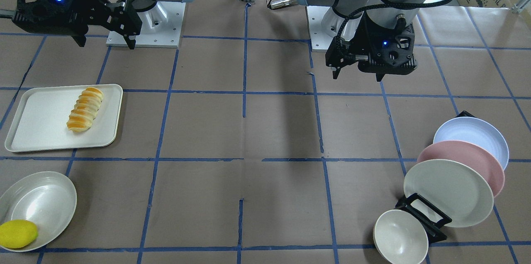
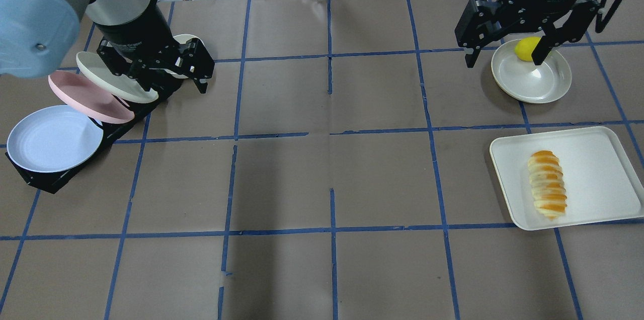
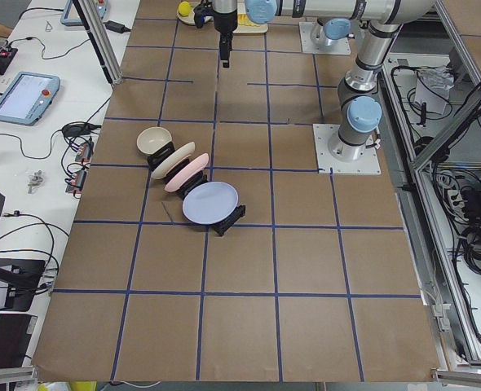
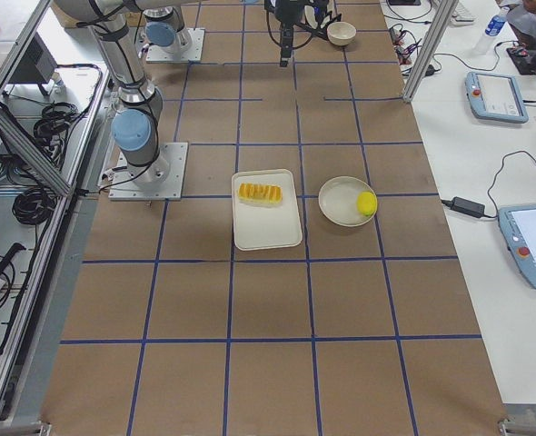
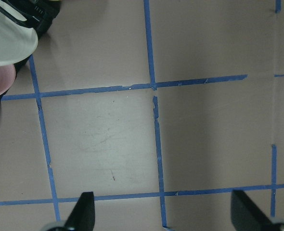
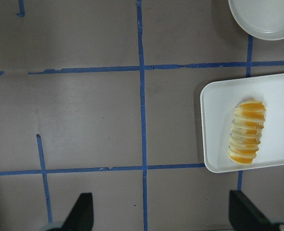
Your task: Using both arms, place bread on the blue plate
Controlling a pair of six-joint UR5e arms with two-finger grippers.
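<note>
Bread (image 2: 547, 184): lies flat on the white tray (image 2: 593, 159), on the robot's right side of the table and on the near part of it. The golden ridged crust faces up. Nothing touches it.
Blue plate (image 2: 53, 139): stands tilted in the black rack (image 2: 45, 181) on the robot's left side, at the end of the rack nearest to the robot. It is well apart from the bread, across the table.
Pink plate (image 2: 85, 96): sits in the same rack, just behind the blue plate, also tilted.
Off-white plate (image 2: 108, 76): comes next in the rack, behind the pink plate.
Small bowl (image 1: 400, 237): leans at the far end of the rack, cream in colour.
Left gripper (image 1: 357, 76): hangs above the table (image 2: 327, 184). In the overhead view it shows in front of the far part of the rack. Its two fingers are wide apart and nothing is between them.
Right gripper (image 2: 503, 61): hangs above the table on the right side, well apart from the bread. Its fingers are spread too, with nothing held.
Shallow dish (image 2: 533, 78): rests on the table beyond the tray, farther from the robot.
Lemon (image 2: 527, 48): lies in the dish, against its far rim.
Table: is covered with brown paper and a grid of blue tape lines.
</note>
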